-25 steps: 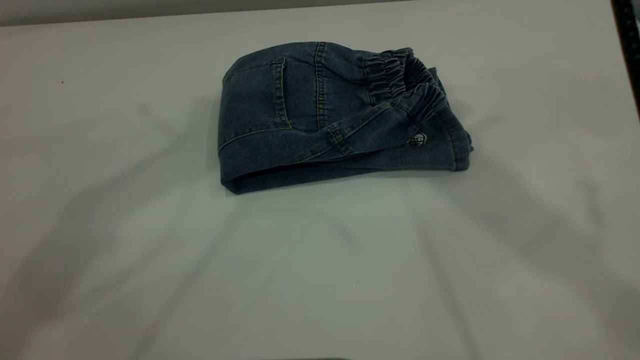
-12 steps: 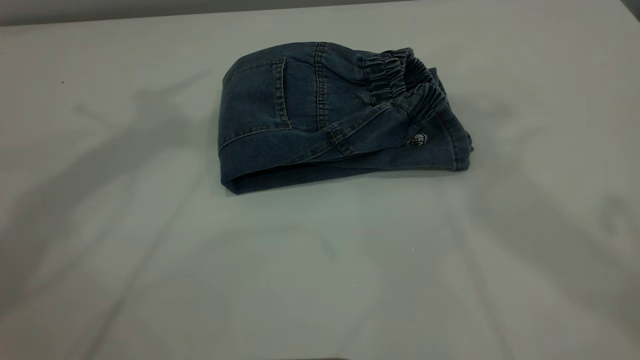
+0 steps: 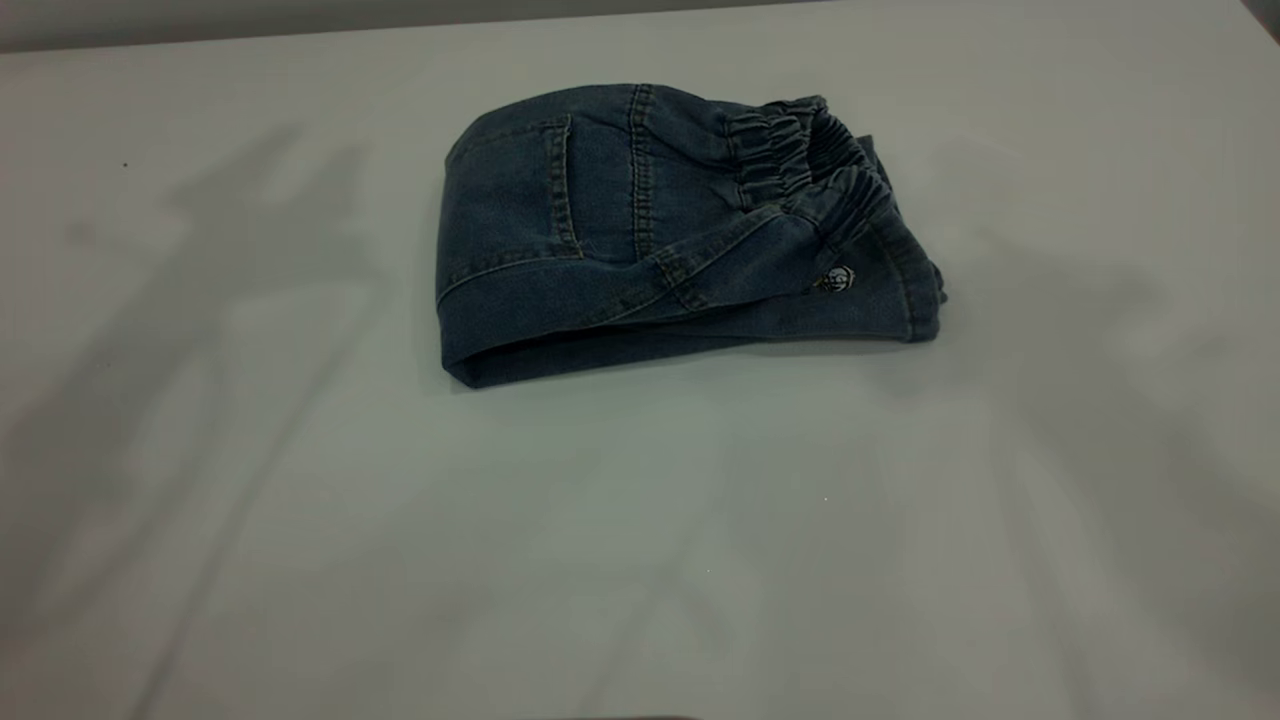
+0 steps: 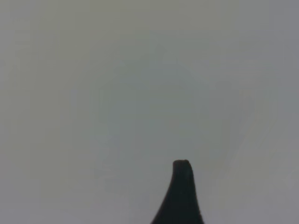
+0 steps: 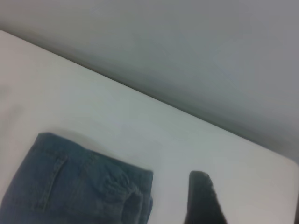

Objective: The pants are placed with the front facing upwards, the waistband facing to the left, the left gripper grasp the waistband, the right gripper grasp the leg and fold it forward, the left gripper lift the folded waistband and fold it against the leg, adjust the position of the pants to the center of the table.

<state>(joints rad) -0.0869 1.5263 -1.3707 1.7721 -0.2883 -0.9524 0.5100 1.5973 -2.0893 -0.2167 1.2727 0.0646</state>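
Pale grey table [image 3: 300, 520] carries the folded pants [image 3: 640, 240] toward its far middle, waistband [image 3: 810, 160] at right. My right pincer [image 5: 203, 198] hangs clear beside them; whether either pincer is apart or together, I cannot tell.

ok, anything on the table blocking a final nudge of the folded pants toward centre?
Nothing visible. The pants lie folded alone on the table, with bare tabletop on every side in the exterior view.
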